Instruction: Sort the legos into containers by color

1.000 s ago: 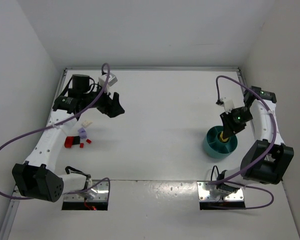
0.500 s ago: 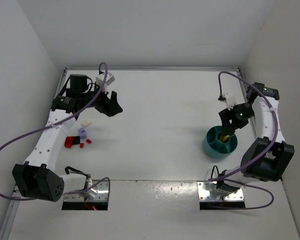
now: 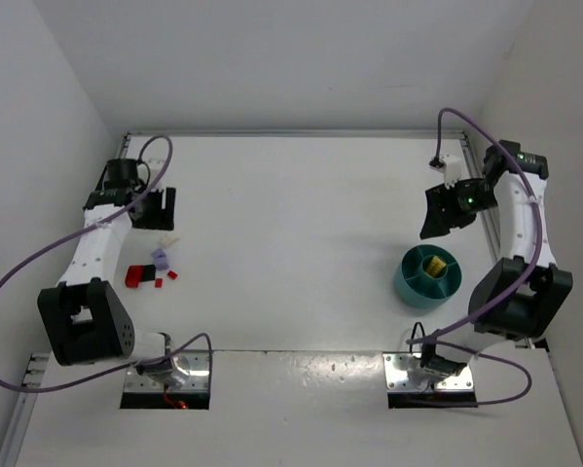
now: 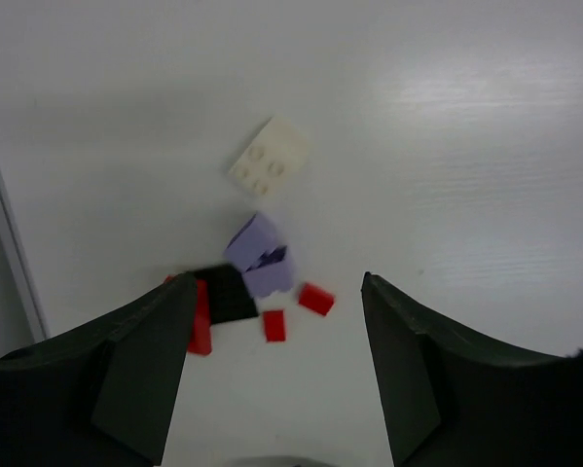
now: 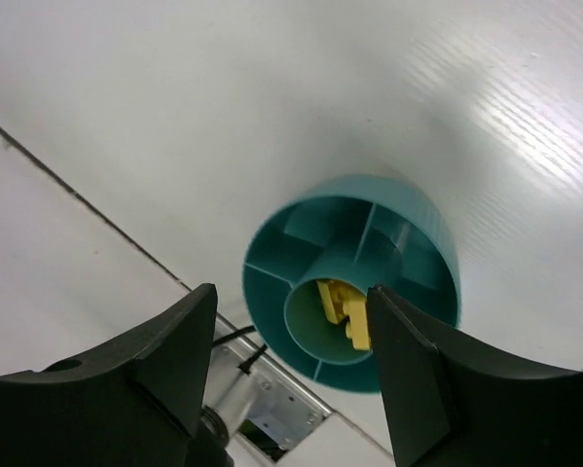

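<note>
The teal bowl stands on the white surface at the right arm's side, and I take it as the reference for all places. Two yellow bricks lie in its central cup; the compartments around the cup look empty, as far as the right wrist view shows. The right gripper hangs above the bowl, a little toward the back wall from it. Its jaws stand wide and nothing is between them.

All the other legos lie well apart from the bowl, across the surface on the left arm's side. The cream-white brick is the one farthest toward the back. Next to it come two lavender bricks and the black brick, which touch each other. A larger red brick lies against the black one, and two small red bricks lie just beside. The left gripper hovers over this group with its jaws wide and empty.

I judge that the yellow pieces are done and the step in hand is to pick the next brick. The left arm must descend on one single piece, probably the cream-white one because it lies free. After that, the piece has a long way to the bowl, so maybe a handover is needed.
</note>
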Controlling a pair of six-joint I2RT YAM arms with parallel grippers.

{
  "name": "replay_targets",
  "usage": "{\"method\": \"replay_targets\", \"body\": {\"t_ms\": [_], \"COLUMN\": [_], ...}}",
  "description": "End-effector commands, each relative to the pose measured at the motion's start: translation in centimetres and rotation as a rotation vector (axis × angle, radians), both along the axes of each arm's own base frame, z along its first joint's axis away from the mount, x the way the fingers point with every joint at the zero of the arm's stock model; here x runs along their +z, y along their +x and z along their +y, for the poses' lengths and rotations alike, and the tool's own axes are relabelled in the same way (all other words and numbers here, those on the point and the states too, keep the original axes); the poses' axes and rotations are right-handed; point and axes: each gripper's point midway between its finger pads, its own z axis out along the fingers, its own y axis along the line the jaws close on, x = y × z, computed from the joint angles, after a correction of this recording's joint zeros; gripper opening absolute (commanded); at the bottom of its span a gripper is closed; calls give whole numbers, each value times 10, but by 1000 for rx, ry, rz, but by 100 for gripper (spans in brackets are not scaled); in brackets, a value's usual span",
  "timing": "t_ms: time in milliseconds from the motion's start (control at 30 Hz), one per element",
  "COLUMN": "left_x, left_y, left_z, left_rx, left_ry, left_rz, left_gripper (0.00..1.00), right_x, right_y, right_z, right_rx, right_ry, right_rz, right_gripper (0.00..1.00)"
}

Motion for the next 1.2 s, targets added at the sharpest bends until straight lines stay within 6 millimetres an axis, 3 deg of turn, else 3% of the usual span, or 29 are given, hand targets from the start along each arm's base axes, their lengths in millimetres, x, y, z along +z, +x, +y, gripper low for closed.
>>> {"method": "replay_targets", "body": {"t_ms": [0, 133, 200, 467, 633, 1033, 1167], "left_x": [-27, -52, -57, -88, -111, -131, -137], "left_y": [-33, -56, -57, -63, -67, -62, -62], "left_z": [48, 80, 84, 108, 110, 116, 117], "left_rx": [110, 134, 126, 138, 142, 147, 152], "left_ry": [107, 121, 86, 20, -61, -111, -125], "left_rz": [110, 187, 192, 253, 293, 337, 342], "left_gripper": [74, 74, 74, 65, 57, 54, 47], "right_x": [8, 3, -2, -8, -16, -19, -21], "right_y": [3, 9, 12, 11, 4, 4, 2], "right_z": [22, 27, 30, 41, 42, 45, 45], "right_rx": [-16, -44, -41, -26, -21, -11, -12], "right_ry": [134, 148, 152, 127, 111, 110, 112], "right_rz": [48, 81, 96, 103, 123, 124, 133], "right_gripper": [63, 72, 80, 81, 81, 81, 81]}}
